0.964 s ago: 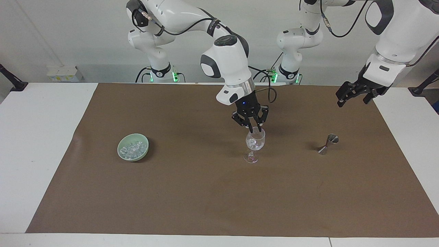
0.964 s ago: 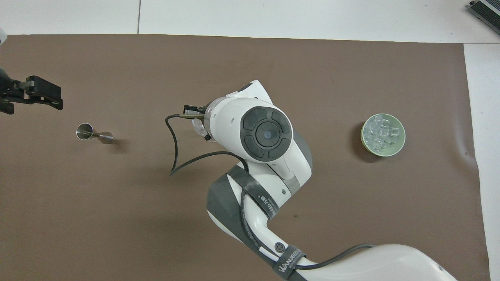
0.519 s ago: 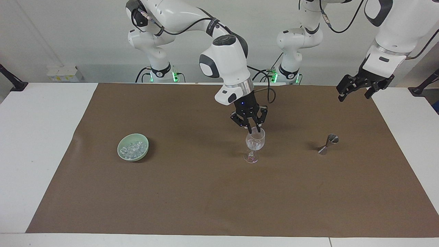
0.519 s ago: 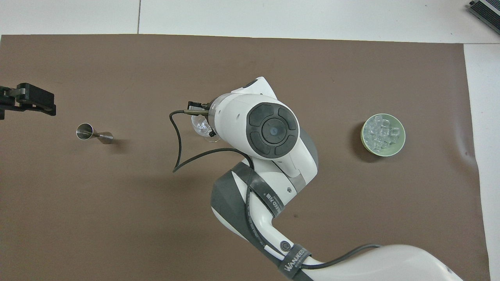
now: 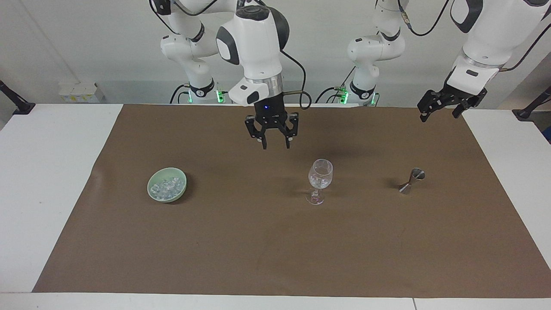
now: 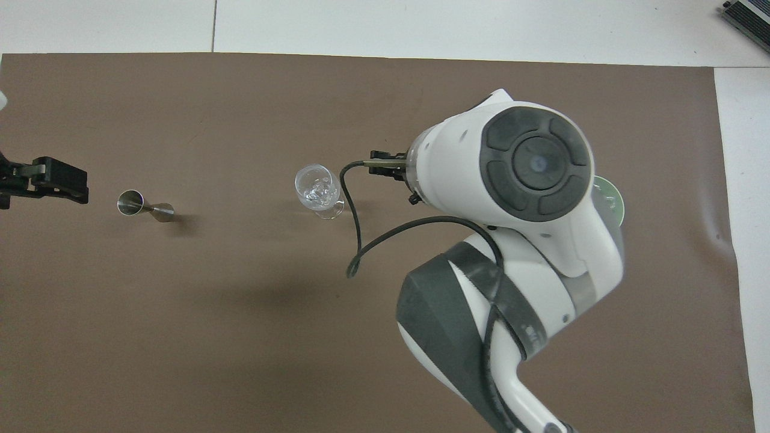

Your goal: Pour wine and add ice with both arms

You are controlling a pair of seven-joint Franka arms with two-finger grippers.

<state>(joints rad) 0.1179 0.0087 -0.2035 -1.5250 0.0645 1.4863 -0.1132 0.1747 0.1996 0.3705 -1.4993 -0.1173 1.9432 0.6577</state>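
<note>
**Right claw lifted with fingers parted, ice in bowl and glass**

The right gripper [image 5: 274, 145] hung above the brown mat [image 5: 258, 241] at upper centre of the facing view, its fingers spread and holding nothing. Just below and to its right in that view stood the wine glass [image 5: 320, 177] (a few clear cubes lay in its bowl). The ice [image 5: 166, 186] sat heaped in the green bowl [image 5: 151, 189] at centre left. A metal jigger [image 5: 411, 181] stood at centre right. The left gripper [image 5: 443, 112], fingers apart and empty, waited at upper right.
</note>
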